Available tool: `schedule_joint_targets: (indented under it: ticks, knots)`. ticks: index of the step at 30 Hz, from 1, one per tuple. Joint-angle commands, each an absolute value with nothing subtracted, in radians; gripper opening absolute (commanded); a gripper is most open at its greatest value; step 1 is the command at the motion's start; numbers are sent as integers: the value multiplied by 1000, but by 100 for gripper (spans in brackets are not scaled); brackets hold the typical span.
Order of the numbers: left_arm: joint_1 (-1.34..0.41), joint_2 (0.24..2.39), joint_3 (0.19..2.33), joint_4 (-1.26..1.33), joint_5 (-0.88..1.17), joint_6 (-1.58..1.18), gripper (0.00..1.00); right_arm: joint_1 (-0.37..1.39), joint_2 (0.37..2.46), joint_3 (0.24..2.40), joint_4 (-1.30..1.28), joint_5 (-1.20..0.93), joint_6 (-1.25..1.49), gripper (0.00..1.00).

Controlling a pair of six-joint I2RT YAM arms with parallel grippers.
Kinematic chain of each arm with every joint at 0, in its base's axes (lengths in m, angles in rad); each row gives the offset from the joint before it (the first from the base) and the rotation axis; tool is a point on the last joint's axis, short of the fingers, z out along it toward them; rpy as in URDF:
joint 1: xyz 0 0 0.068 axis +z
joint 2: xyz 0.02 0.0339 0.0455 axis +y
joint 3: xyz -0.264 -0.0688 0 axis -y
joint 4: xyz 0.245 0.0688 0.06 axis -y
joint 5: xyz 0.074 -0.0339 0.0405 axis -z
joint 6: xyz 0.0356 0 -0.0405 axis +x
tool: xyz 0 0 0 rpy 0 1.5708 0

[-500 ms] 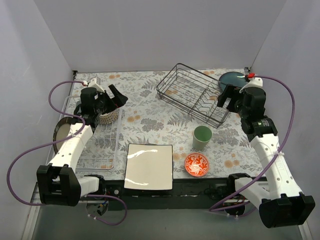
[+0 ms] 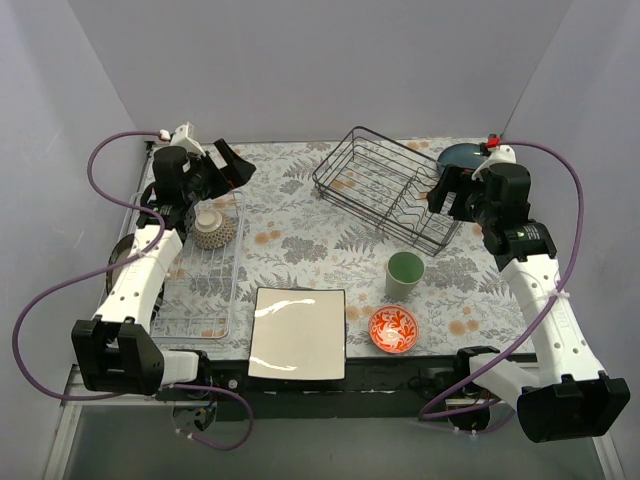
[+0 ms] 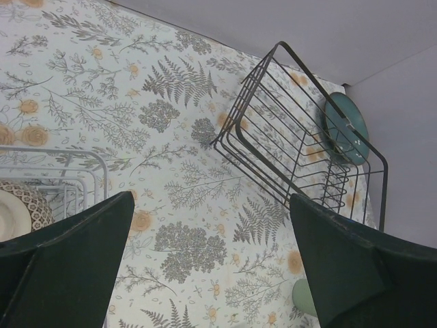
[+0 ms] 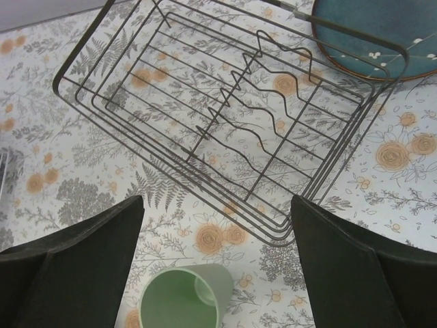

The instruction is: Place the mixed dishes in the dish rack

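The black wire dish rack (image 2: 385, 190) stands at the back, right of centre, and nothing lies in it. The pale green cup (image 2: 405, 273) stands upright in front of it. The red-orange patterned bowl (image 2: 393, 328) and the white square plate (image 2: 298, 333) lie near the front edge. A round teal-green plate with a flower motif (image 2: 460, 157) lies behind the rack's right corner. My left gripper (image 2: 232, 165) is open and empty above the back left. My right gripper (image 2: 443, 197) is open and empty over the rack's right end. The right wrist view shows the rack (image 4: 225, 123) and the cup (image 4: 184, 301).
A pale wire tray (image 2: 205, 290) lies at the left and bears an overturned beige patterned bowl (image 2: 212, 228). A round plate (image 2: 120, 255) leans at the table's left edge, partly hidden by my left arm. The left wrist view shows the rack (image 3: 300, 137) and the tray (image 3: 68, 171).
My left gripper has moved back and up from the beige bowl, which now shows fully on the tray. My right gripper has shifted slightly back. The dishes have not moved.
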State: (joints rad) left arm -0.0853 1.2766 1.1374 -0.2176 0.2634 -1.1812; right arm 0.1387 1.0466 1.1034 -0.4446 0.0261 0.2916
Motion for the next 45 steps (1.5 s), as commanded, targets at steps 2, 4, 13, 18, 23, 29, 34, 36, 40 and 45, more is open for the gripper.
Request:
schedule_joint_targets:
  ticks: [2,4,13,18,23,29,34,36,40,45]
  knots:
    - [-84,1307,1193,-236,291,-1201,98,138,1057,1128,-486,-74,258,95]
    - [-86,1302,1193,-242,288,-1197,98,138,1058,1129,-518,-78,274,95]
    - [-87,1281,1126,-210,399,-1215,98,152,1049,1103,-675,-185,261,80]
    - [-89,1281,1077,-97,534,-1267,98,189,968,970,-629,-232,296,77]
    - [-107,1354,1103,-89,607,-1298,98,209,939,890,-621,-273,321,77]
    - [-172,1434,1140,-69,583,-1308,98,230,966,885,-693,-190,285,77]
    - [-222,1499,1180,-66,554,-1298,98,230,979,848,-686,-179,290,76]
    - [-232,1511,1189,-61,555,-1299,98,232,994,828,-672,-183,291,75]
    - [-253,1549,1204,-54,555,-1299,98,239,1012,785,-626,-193,298,69]
    - [-267,1588,1235,-41,571,-1308,98,239,1038,779,-594,-126,313,39]
